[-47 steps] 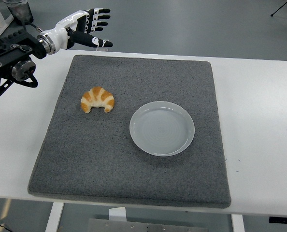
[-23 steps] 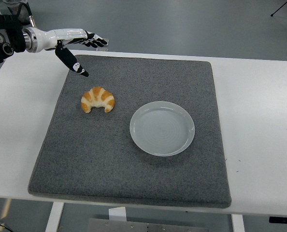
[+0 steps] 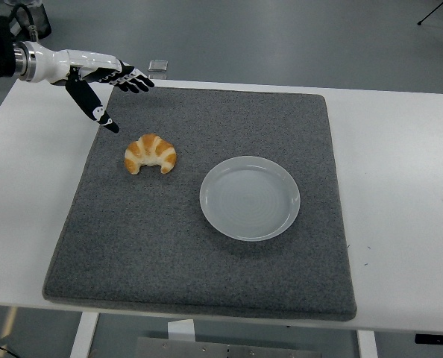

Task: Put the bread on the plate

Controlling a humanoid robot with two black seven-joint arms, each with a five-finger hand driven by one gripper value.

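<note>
A golden croissant [image 3: 151,153] lies on the left part of a dark grey mat [image 3: 206,253]. An empty pale grey plate [image 3: 250,198] sits on the mat to its right, a short gap away. My left hand [image 3: 111,88] comes in from the upper left, fingers spread and the thumb pointing down. It holds nothing and hovers above the mat's far left corner, up and left of the croissant. My right hand is not in view.
The mat lies on a white table [image 3: 400,186]. A small clear object [image 3: 158,66] sits at the table's far edge behind the mat.
My left hand has turned palm down, swung its thumb downward and moved left and lower toward the croissant. The croissant and the plate have not moved.
</note>
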